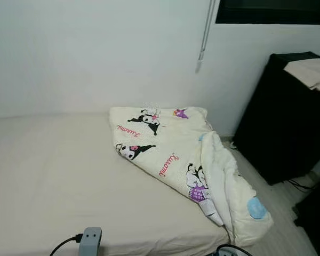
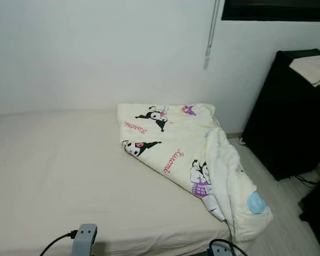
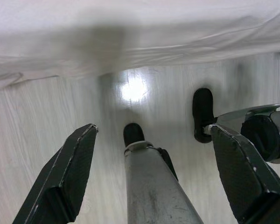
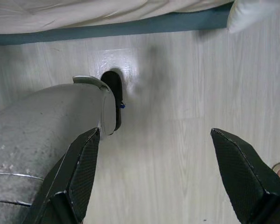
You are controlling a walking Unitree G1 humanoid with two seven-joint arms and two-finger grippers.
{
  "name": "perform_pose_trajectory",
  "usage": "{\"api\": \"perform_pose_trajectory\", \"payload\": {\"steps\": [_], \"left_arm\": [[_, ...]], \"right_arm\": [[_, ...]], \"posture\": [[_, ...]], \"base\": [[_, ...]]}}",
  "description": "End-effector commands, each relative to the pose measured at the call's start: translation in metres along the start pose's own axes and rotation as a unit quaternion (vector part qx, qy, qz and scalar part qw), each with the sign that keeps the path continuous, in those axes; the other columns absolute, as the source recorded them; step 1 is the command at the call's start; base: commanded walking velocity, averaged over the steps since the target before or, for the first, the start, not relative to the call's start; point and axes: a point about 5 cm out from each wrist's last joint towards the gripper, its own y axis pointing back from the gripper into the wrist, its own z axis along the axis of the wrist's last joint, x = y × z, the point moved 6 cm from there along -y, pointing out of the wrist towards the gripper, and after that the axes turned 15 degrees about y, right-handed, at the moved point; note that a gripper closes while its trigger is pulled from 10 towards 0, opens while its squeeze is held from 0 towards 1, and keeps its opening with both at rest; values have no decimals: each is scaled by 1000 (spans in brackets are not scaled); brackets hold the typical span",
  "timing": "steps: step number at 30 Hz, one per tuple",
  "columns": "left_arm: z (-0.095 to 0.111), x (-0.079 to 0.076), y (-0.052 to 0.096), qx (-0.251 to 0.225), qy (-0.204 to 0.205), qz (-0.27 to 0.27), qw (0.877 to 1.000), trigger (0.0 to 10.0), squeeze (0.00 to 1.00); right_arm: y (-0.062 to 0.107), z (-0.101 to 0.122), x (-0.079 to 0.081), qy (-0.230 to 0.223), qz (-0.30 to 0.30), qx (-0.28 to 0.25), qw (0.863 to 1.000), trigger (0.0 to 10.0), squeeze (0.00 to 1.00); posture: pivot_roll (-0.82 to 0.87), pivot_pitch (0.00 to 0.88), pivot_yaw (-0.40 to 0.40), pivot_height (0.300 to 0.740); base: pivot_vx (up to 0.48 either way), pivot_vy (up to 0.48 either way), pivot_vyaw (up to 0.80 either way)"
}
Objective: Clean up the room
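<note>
The robot is standing at the near edge of the bed (image 1: 53, 176), and both arms are hanging down by its legs: the left gripper (image 3: 149, 172) is gaping wide with nothing in it, and the right gripper (image 4: 158, 172) is spread just as wide, also empty, both pointing at the pale wood floor (image 4: 177, 116). The thing to tidy looks to be the blanket (image 1: 181, 154), the cream one with cartoon prints, lying bunched on the right side of the mattress with its near corner spilling over the edge toward the floor. Here is the risk as I am reading it: a pull on that hanging corner is likely to drag the whole blanket off the bed, and a thin grab may slip through the long fingers. The sheet is looking soft and smooth, so it may bunch under a reaching arm. A black cabinet (image 1: 282, 117) is crowding the right side, with folded cloth (image 1: 312, 72) on top and cables on the floor beside it.
</note>
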Motion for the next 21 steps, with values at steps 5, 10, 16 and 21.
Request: {"api": "perform_pose_trajectory", "payload": {"steps": [5, 10, 16, 21], "left_arm": [[-5, -4, 0, 10, 0, -6, 1000, 10000, 0], [-5, -5, -1, 10, -1, -8, 1000, 10000, 0], [-6, -5, -1, 12, -2, -10, 1000, 10000, 0], [-6, -6, -1, 13, -3, -11, 1000, 10000, 0]], "right_arm": [[-1, 5, 11, -8, 16, -8, 1000, 10000, 0], [-1, 7, 11, -12, 18, -11, 1000, 10000, 0], [-1, 8, 10, -14, 18, -16, 1000, 10000, 0], [-1, 10, 11, -12, 21, -23, 999, 10000, 0]], "posture": [[-12, 0, -10, 740], [-14, 0, -9, 740], [-18, 0, -11, 740], [-19, 0, -10, 740]], "base": [[0, -286, 0], [0, -286, 0], [0, -286, 0], [0, -310, 0]]}}
